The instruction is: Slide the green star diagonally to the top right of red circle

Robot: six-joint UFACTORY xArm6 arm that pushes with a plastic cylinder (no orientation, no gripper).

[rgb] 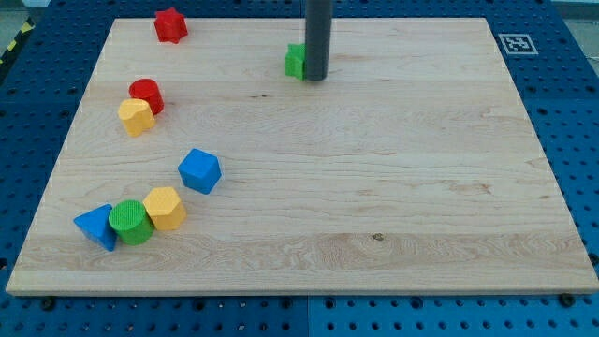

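Green star [295, 61], partly hidden behind the rod, lies near the desk's top edge, a little left of its middle. Red circle [147, 95] sits near the left edge, well apart from the star and touching a yellow block [137, 117] just below it.

Left to right across the desk [393, 187]: a blue triangle [96, 227] near the bottom-left corner; a green cylinder [130, 223] touching it; a yellow hexagon [165, 208] touching the cylinder; a red star [170, 25] near the top-left corner; a blue cube [199, 171], close to the hexagon, up and to its right.

Rod: my tip [316, 78] stands against the green star's right side, touching it or very nearly so. The tool is a plain straight rod with nothing that opens or closes, and it holds nothing; it only rests beside the star.

A black-and-white marker [514, 43] lies off the desk's top-right corner.
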